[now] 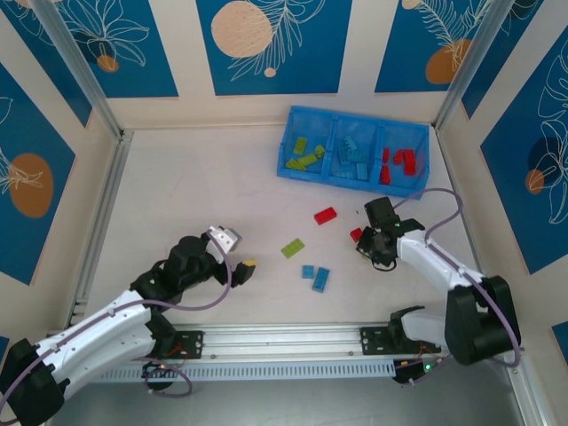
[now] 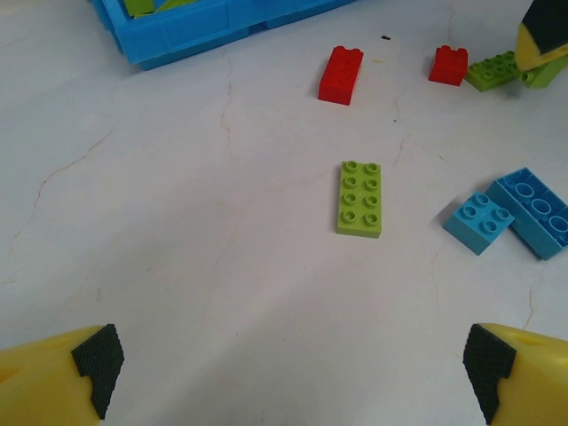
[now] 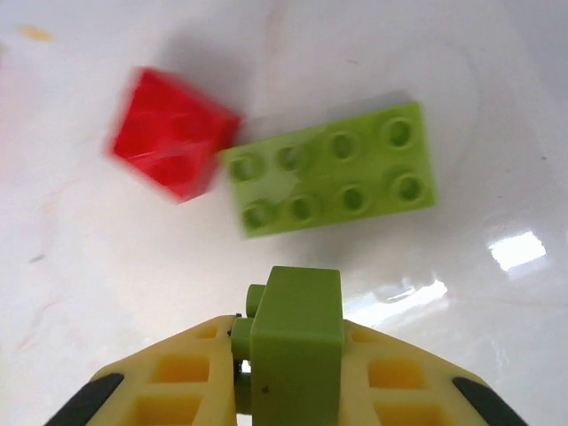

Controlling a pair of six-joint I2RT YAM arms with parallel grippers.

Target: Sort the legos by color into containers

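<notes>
Two claws: your right claw (image 3: pixel 293 383) clamps a green brick (image 3: pixel 297 328). Your left claw (image 2: pixel 293 366) gapes wide above the table (image 2: pixel 177 266).

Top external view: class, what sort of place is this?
Probably a robot lab test cell: two arms bolted to a rail, patterned panels walling the table, loose legos beside a blue sorting tray.

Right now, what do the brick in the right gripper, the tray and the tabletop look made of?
Green brick: moulded plastic, smooth with a slight sheen, crisp edges. Tray: bright blue plastic, even colour, thin moulded walls. Tabletop: glossy white, faint veins and light glare; marble-look, perhaps laminate.
</notes>
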